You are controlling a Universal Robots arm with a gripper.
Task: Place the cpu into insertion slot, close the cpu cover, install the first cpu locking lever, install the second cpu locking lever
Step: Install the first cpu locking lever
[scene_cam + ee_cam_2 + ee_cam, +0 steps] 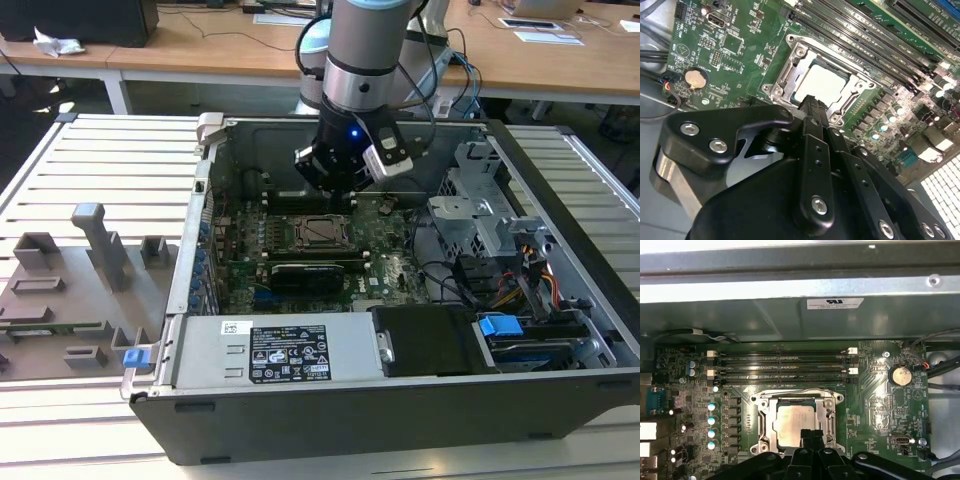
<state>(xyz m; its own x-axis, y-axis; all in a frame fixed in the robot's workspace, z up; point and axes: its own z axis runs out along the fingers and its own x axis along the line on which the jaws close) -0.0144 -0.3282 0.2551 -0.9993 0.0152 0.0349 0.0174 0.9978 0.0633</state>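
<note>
**The chip sits in its socket and the tool hangs over it**

The robot arm reaches down into an open computer case (560, 300) that lies on a grey slatted tabletop (110, 160). The black tool (330, 172) hangs just above the green board (240, 255), right over the place where the chip goes.

The cpu (794, 421) lies flat in the insertion slot (763, 416). Its silver top shines in both wrist views, and in the second wrist view the cpu (824, 83) looks pale and square inside the insertion slot (774, 91). The cpu cover (829, 410) is the thin metal frame around the chip, and it lies down flat over the chip's edges. In the exterior view, the cpu (323, 231) shows as a small grey square in the middle of the board, just below the tool.

In the first wrist view, the tool (810, 435) has its two black fingertips (805, 434) pressed close together, with nothing between them. They sit just over the near edge of the chip. I cannot tell if they touch it. In the second wrist view the tool (812, 102) also looks pinched narrow.

Long black memory slots (782, 365) run beside the socket. A round silver battery (900, 375) sits on the board near them. On the exterior view's left, a grey tray of holders (70, 290) rests on the tabletop, right beside the case.
</note>
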